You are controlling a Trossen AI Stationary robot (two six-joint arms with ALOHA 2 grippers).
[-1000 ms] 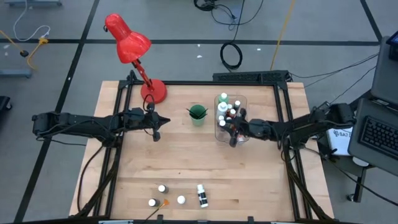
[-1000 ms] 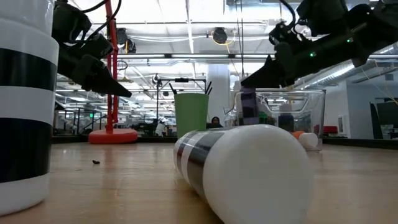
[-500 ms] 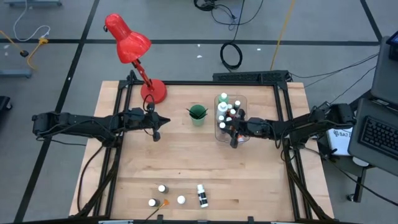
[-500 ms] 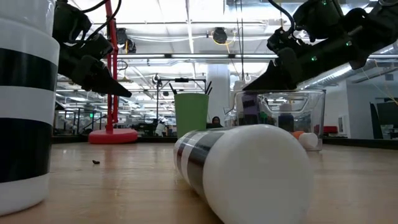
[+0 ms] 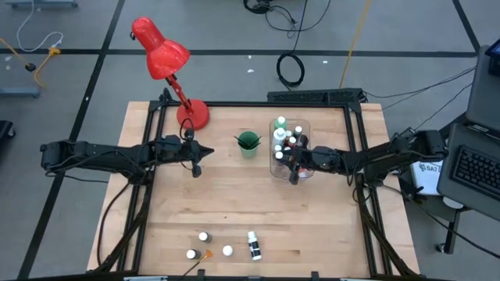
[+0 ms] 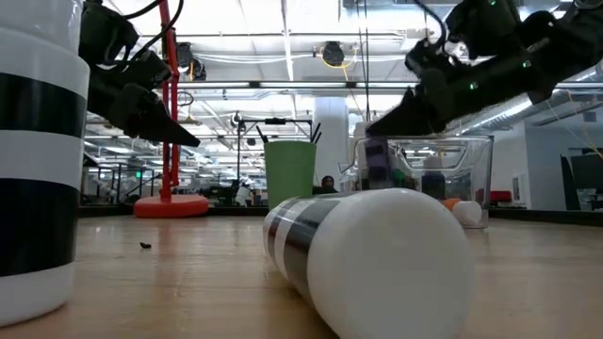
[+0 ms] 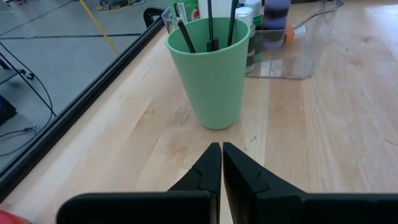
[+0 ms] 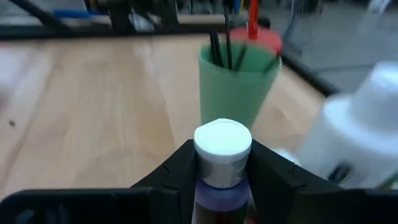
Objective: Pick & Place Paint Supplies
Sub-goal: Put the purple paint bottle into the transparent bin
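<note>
Placing this small purple paint bottle [image 8: 222,163] cleanly means keeping your right gripper [image 5: 294,165], jaws pinching its neck, centred over the clear bin [image 5: 306,124] before you lower and release. Your left gripper [image 5: 197,158], jaws pressed together, waits beside the green cup [image 5: 248,144].

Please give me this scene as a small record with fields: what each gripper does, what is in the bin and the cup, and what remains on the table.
right gripper: shut on a small purple paint bottle, over the clear bin
left gripper: shut, empty, near the green cup
green cup: holds dark brushes
clear bin: holds several bottles
table front edge: three tiny bottles and one banded bottle lying down
</note>
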